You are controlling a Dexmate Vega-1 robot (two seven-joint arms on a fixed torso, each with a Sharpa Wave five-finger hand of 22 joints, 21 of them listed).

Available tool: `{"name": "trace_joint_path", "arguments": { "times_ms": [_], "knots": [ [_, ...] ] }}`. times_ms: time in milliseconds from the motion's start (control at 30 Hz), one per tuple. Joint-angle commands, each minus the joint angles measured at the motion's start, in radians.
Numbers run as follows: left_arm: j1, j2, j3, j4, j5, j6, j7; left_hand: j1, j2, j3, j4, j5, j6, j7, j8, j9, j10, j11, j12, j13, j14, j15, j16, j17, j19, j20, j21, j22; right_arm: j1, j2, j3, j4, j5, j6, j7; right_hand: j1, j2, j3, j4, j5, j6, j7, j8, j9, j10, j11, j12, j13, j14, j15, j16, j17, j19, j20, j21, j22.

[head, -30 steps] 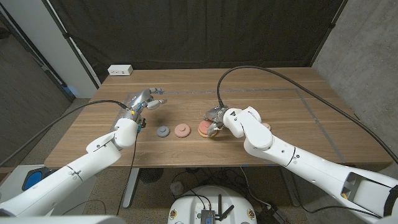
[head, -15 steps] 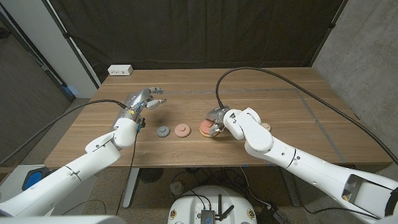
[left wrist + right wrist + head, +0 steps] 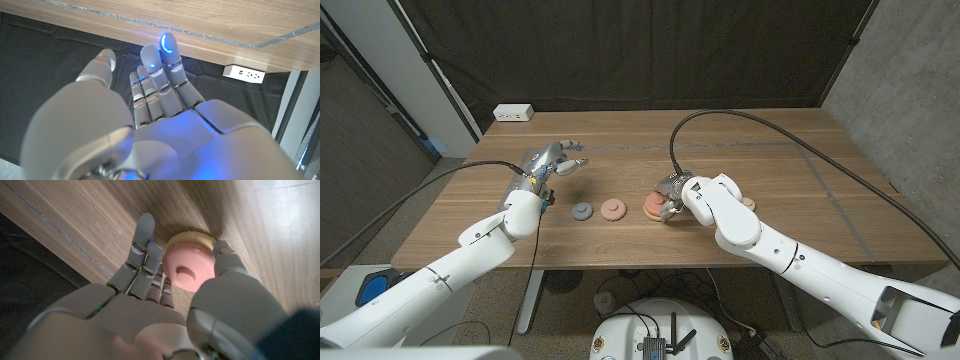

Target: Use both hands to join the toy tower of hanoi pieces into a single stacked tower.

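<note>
Setting: a wooden desk (image 3: 790, 190) in front of a black curtain, with a white power strip (image 3: 514, 113) at its far left corner.
Pieces: a pink-on-tan stack (image 3: 648, 207) near the middle of the desk; just left of it a lone pink disc (image 3: 612, 209), then a smaller grey disc (image 3: 582, 211), each apart from the next.
Right robot hand (image 3: 672, 193): fingers and thumb opening around the stack; the right wrist view shows the pink disc (image 3: 190, 269) with its centre hole sitting on the tan one (image 3: 192, 236).
Left robot hand (image 3: 552, 160): raised behind the grey disc, fingers apart, holding nothing.
Handling: the discs look like small, stiff, light pieces with smooth rims, so likely slippery but not fragile.
Where to hold: probably by the rim on opposite sides, keeping the disc level so holes and studs line up.
Risk: a squeeze on the upper disc alone could leave the tan one behind.
</note>
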Motion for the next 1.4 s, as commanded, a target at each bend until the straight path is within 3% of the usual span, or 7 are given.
{"name": "trace_joint_path", "arguments": {
  "times_ms": [33, 333, 600, 1000, 1400],
  "knots": [
    [0.009, -0.005, -0.007, 0.007, -0.007, -0.013, 0.009, -0.009, -0.001, 0.008, -0.001, 0.003, 0.009, -0.001, 0.003, 0.002, 0.014, -0.001, 0.003, 0.004, 0.005, -0.035, 0.010, 0.006, -0.003, -0.129, 0.005, 0.000, -0.021, 0.014, 0.026, -0.013, -0.026, 0.013, 0.015, -0.003, -0.007, -0.004, 0.002, -0.010, -0.007, 0.004, 0.001, 0.002, -0.016, 0.009, -0.001, -0.004, -0.006, -0.072, -0.007, 0.000, -0.011, -0.091, -0.004, -0.002],
    [0.007, -0.006, -0.007, 0.011, -0.007, -0.016, 0.010, -0.009, 0.000, 0.012, -0.002, 0.003, 0.011, 0.000, 0.003, 0.003, 0.014, 0.000, 0.003, 0.008, -0.001, -0.035, 0.005, -0.001, -0.003, -0.129, 0.006, 0.000, -0.036, 0.013, 0.052, -0.032, -0.012, 0.016, 0.022, -0.004, -0.006, -0.004, 0.002, -0.020, 0.015, 0.012, 0.015, 0.003, -0.011, 0.003, 0.008, -0.012, -0.007, -0.072, -0.016, -0.001, -0.015, -0.091, -0.004, -0.002],
    [0.005, -0.012, -0.007, 0.002, -0.010, -0.010, 0.009, -0.009, 0.000, 0.017, -0.002, 0.002, 0.010, 0.000, 0.002, 0.004, 0.015, -0.001, 0.002, 0.009, 0.003, -0.035, 0.011, 0.001, -0.002, -0.129, 0.008, 0.001, -0.060, -0.004, 0.084, -0.054, 0.017, 0.017, -0.038, 0.014, 0.008, 0.004, -0.003, -0.033, 0.050, 0.009, 0.030, 0.002, 0.028, -0.025, 0.024, -0.020, -0.002, -0.073, -0.027, -0.008, -0.019, -0.091, -0.002, -0.004],
    [0.065, -0.005, -0.049, -0.067, -0.013, 0.039, 0.047, -0.010, -0.001, 0.021, -0.002, 0.002, 0.009, -0.001, 0.001, 0.005, 0.013, 0.000, 0.001, 0.011, -0.002, -0.035, 0.010, -0.002, -0.003, -0.129, 0.007, -0.001, -0.089, -0.020, 0.128, -0.077, 0.060, -0.019, -0.098, 0.029, 0.023, 0.011, -0.005, -0.040, 0.084, 0.005, 0.043, 0.004, 0.058, -0.039, 0.034, -0.024, 0.018, -0.072, -0.019, 0.007, -0.017, -0.091, 0.005, -0.004],
    [0.083, -0.007, -0.055, -0.091, 0.000, 0.055, 0.062, -0.012, -0.002, 0.025, -0.002, 0.001, 0.008, 0.000, 0.000, 0.005, 0.014, -0.001, -0.001, 0.009, 0.004, -0.035, 0.018, 0.004, -0.004, -0.129, 0.007, -0.001, -0.132, -0.045, 0.161, -0.122, 0.070, -0.061, -0.173, 0.053, 0.040, 0.025, -0.010, -0.037, 0.126, -0.011, 0.060, 0.009, 0.088, -0.053, 0.045, -0.020, 0.025, -0.072, -0.020, 0.013, -0.017, -0.092, 0.009, -0.006]
  ]
}}
